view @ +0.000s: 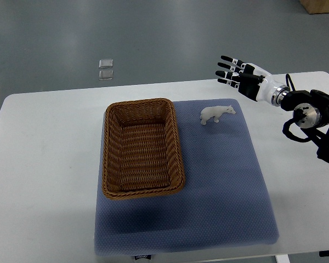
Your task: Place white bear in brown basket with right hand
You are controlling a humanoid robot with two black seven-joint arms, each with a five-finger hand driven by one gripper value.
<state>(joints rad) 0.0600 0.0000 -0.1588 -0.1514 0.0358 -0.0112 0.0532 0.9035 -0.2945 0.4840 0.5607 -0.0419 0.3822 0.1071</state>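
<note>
White bear (217, 114) stands free on the blue mat (225, 181), right of the empty brown basket (143, 148). Upper right, the right hand (237, 72) hovers with fingers spread, empty, apparently poised to reach.

- Light is even, bright and diffuse, seemingly from overhead.
- A soft shadow lies on the blue mat (219, 186) just below the basket (142, 148).
- The white table (44, 164) shows no harsh glare.
- Focus is sharp, slightly grainy.
</note>
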